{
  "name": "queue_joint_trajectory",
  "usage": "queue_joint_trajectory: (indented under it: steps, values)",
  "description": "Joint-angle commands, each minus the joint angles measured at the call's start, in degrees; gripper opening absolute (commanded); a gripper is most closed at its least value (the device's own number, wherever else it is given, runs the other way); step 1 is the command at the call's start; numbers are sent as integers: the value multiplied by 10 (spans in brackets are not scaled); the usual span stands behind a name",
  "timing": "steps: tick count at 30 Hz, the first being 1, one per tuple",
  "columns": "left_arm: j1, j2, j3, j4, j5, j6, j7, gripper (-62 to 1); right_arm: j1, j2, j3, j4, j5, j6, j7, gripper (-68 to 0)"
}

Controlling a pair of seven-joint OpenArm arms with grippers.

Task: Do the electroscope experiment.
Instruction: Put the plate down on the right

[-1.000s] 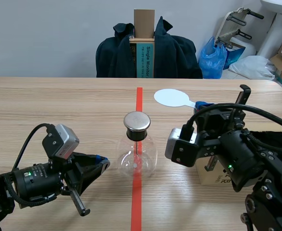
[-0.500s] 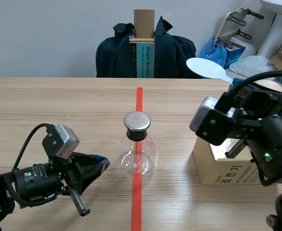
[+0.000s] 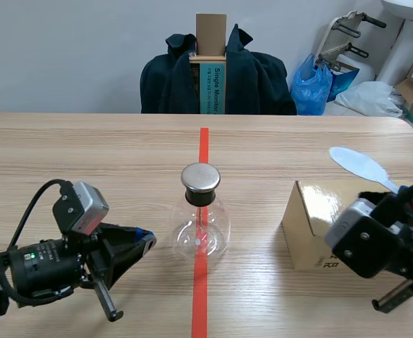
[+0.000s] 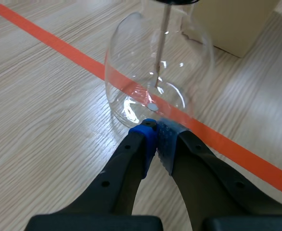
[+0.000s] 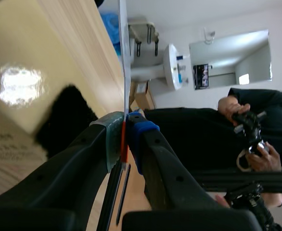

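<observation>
**Step in hand (judged):** the paddle [image 3: 358, 164] is to be charged, then brought to the cap [image 3: 201, 177] of the flask [image 3: 201, 229].

**Pos.:**
- The flask stands upright on the tape line.
- The paddle is held right of the flask, above the far side of the box [image 3: 312, 232], w/ its disc tilted.
- The right claw [image 5: 124, 126] is clamped on the paddle handle, seen edge-on between the pads.
- The left claw [image 4: 156, 134] is closed on nothing, w/ its tips at the flask's base on the left. Touching vs. just beside can't be told.

**Procedure (rec.):**
1. The disc is to be stroked on the fur [image 5: 66, 118], right of the flask by the box.
2. Only the handle is to be gripped. Once charged, the disc is not to be touched to box or table [image 3: 87, 162].
3. The cap is to be approached from above. The glass is not to be struck.

**Clearance:**
- The box stands between paddle and flask, apart from the flask, so its top edge must be cleared.
- Open table lies beyond the flask and to its left.
- The left claw is best held off the glass so the flask isn't nudged.
</observation>
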Motion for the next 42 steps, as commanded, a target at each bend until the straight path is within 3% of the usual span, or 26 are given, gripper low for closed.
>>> queue_joint_trajectory:
  steps: [1, 7, 11, 16, 21, 23, 27, 42]
  values:
    - [31, -23, -25, 51, -5, -2, -10, -593, 8, 0, 10, 5, 9, -7, -12, -666]
    - [174, -91, -117, 205, -12, -2, -10, -593, 18, 0, 27, -8, 25, -6, -37, -667]
    - [302, -125, -212, 301, -39, -9, -10, -593, 30, -12, 27, -35, 20, -5, -37, -666]
    - [410, -130, -310, 374, -52, -13, -10, -593, 37, -31, 21, -57, 18, -2, -33, -666]
    - [423, -130, -327, 390, -52, -22, -7, -579, 38, -50, 11, -71, 9, -1, -42, -634]
    - [423, -130, -327, 390, -52, -23, -7, -461, 39, -56, 9, -75, 10, -1, -49, -633]
    - [422, -128, -327, 390, -52, -24, -14, 14, 53, -57, -5, -92, 10, -1, -68, -633]
    - [422, -126, -327, 390, -52, -23, -27, 14, 76, -57, -20, -120, 5, -2, -90, -633]
